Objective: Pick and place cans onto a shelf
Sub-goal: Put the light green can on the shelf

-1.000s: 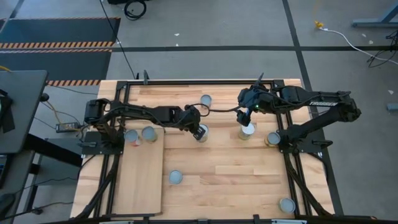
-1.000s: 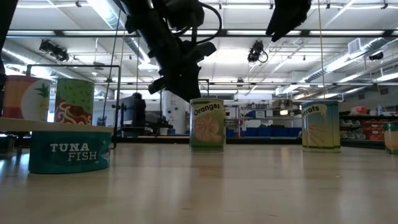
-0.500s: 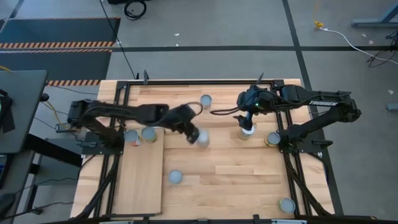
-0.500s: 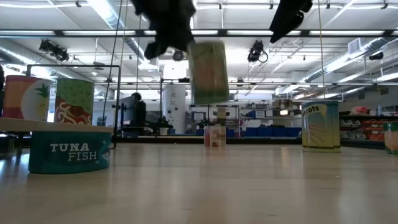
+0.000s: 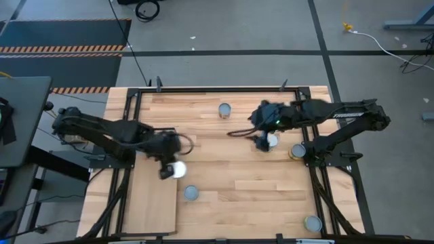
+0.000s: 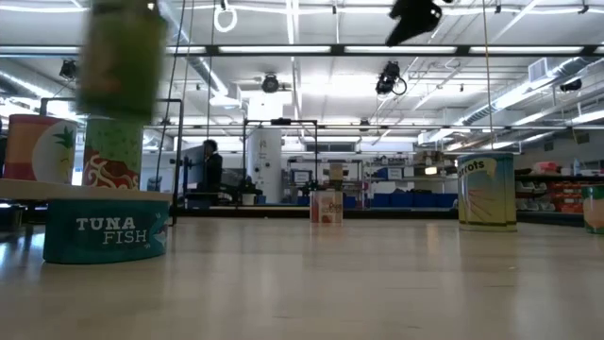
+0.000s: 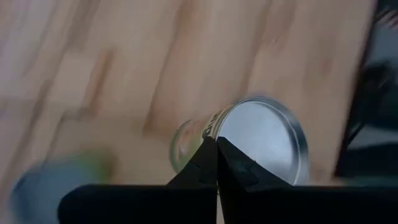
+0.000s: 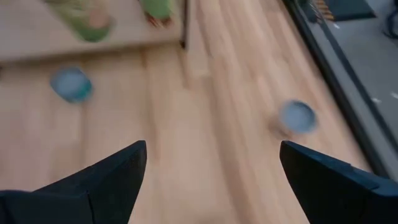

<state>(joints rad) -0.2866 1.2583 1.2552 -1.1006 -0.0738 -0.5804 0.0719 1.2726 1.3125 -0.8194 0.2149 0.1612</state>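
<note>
Left gripper (image 5: 169, 169) sits left of centre in the high view, at the right edge of the shelf (image 5: 152, 203), with its fingers clamped on an orange-labelled can (image 5: 178, 169). The left wrist view confirms this: the two dark fingers (image 7: 205, 168) meet against the can's side, its silvery lid (image 7: 264, 140) facing the camera. In the low view the held can (image 6: 121, 59) appears blurred at upper left, raised clear of the tabletop (image 5: 237, 183).

Right gripper (image 5: 263, 141) is at upper centre-right of the high view, above the table, directly over a pale-lidded can (image 5: 271, 140). In the right wrist view its fingers (image 8: 112, 177) stand wide apart with nothing between them.

Remaining cans, high view:
- One at upper centre near the far edge (image 5: 224, 110).
- One at right, beside the right arm's base (image 5: 297, 151).
- One at lower centre, just right of the shelf (image 5: 192, 193).
- One at lower right (image 5: 312, 223).

The low view shows a tuna fish tin (image 6: 106, 229) at lower left in front of two cans on the shelf, a pineapple-labelled one (image 6: 38, 148) and a green one (image 6: 113, 156), and a carrots can (image 6: 486, 192) at right.
</note>
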